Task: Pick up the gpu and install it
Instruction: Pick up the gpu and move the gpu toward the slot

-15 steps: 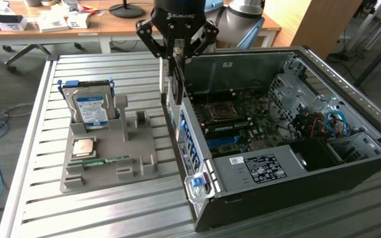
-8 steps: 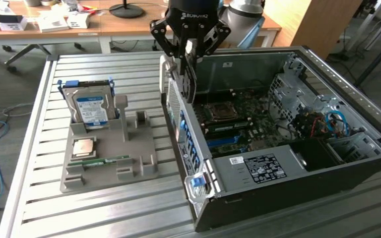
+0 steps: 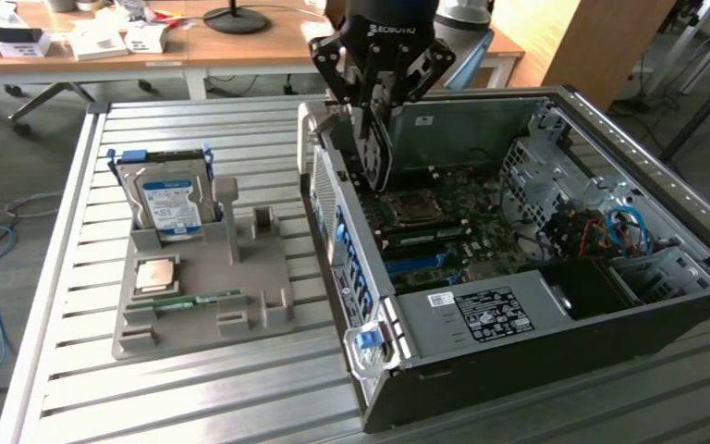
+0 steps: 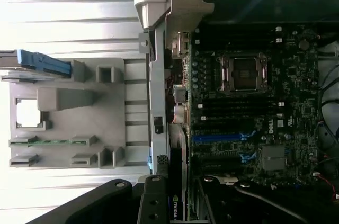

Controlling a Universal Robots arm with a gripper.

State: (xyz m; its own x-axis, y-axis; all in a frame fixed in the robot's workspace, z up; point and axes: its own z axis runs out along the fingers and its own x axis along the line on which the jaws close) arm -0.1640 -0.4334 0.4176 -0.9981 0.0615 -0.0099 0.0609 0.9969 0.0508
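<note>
The gpu (image 3: 375, 153) is a thin dark card hanging on edge. My gripper (image 3: 377, 109) is shut on its upper edge. It hovers over the rear of the open computer case (image 3: 651, 194), just inside the back panel and above the motherboard (image 3: 454, 231). In the wrist view the gpu (image 4: 180, 173) appears edge-on between my black fingers (image 4: 152, 203), alongside the case's rear wall. The blue expansion slots (image 4: 220, 138) lie on the board close beside the card. The card is not seated in a slot.
A grey holder tray (image 3: 250, 305) on the slatted metal table (image 3: 207, 398) carries a hard drive (image 3: 170, 199), a processor chip (image 3: 158, 275) and a green memory stick (image 3: 189, 300). Inside the case are the processor socket (image 3: 410, 208), cables (image 3: 620, 231) and a power supply (image 3: 491, 310). Desks stand behind.
</note>
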